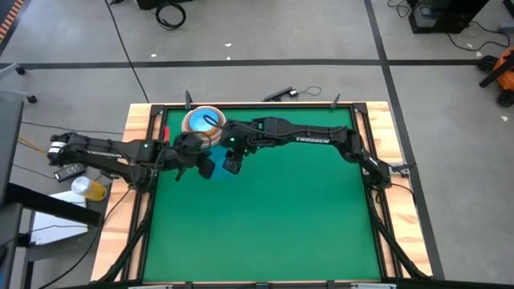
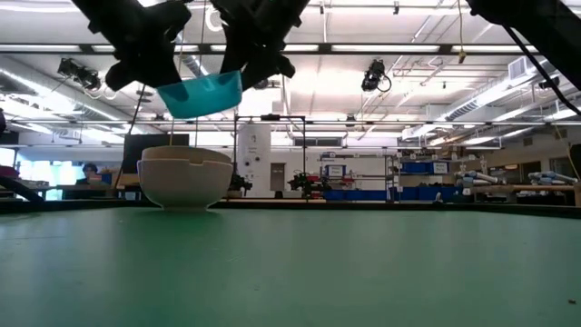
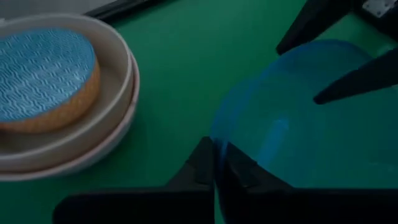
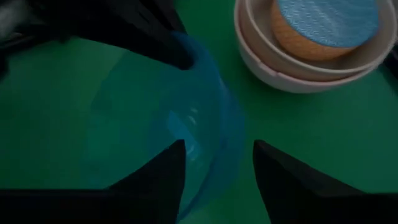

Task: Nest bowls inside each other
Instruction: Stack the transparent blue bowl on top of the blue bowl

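A clear blue bowl [image 2: 201,94] hangs in the air over the far left of the green table, with my left gripper [image 1: 201,160] shut on its rim. My right gripper [image 4: 217,171] is open at the bowl's opposite side. One finger [image 4: 166,177] stands over the bowl's inside and the other [image 4: 280,177] outside the wall. Whether either touches, I cannot tell. Beyond it on the table stands a stack [image 1: 201,122]: a white bowl [image 3: 118,134], a cream bowl [image 3: 109,81] in it, then a tan bowl [image 3: 68,112] with the blue patterned one [image 3: 43,68] showing on top. My left gripper pinches the blue bowl's rim [image 3: 216,155] on the side toward the table's left edge. One finger [image 3: 200,165] is outside the wall and one [image 3: 242,169] inside. The fingers slant down at it from the left. The bowl is lifted clear of the table, mouth up and slightly tilted.
The table's wooden frame [image 1: 144,128] runs close behind and to the left of the stack. Green mat [image 1: 289,217] lies bare to the right and near side. A yellow-lidded cup [image 1: 88,189] and cables sit off the table's left edge.
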Controlling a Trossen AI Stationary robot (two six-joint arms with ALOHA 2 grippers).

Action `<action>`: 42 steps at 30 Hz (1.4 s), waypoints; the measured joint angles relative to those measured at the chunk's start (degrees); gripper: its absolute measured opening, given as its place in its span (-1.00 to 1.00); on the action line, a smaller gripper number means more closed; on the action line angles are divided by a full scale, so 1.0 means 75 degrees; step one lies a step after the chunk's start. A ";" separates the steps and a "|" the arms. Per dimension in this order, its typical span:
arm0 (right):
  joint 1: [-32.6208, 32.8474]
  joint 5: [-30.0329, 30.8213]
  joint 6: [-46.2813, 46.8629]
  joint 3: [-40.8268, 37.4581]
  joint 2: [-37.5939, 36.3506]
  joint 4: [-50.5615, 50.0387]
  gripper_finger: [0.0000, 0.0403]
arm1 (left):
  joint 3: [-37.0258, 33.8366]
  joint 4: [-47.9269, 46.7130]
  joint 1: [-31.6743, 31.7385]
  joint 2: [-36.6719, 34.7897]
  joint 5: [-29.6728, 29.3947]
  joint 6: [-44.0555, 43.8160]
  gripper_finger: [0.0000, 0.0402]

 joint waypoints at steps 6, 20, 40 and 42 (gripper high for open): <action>-0.0196 0.0073 -0.0162 0.0004 0.0000 0.0068 -0.81 | 0.0272 -0.0075 0.0135 -0.0043 0.0053 0.0056 -0.83; -0.1722 -0.0286 0.1489 -0.0010 0.1100 0.3270 -0.96 | 0.2991 -0.4103 0.1259 -0.0135 -0.1369 0.0640 0.01; -0.2492 -0.0142 0.2384 -0.0016 0.2295 0.5360 -0.96 | 0.3106 -0.4311 0.2274 -0.0443 -0.0913 0.1142 0.13; -0.2425 -0.0210 0.2351 -0.0023 0.2313 0.5253 -0.96 | 0.3106 -0.4336 0.2277 -0.0446 -0.0870 0.1125 0.13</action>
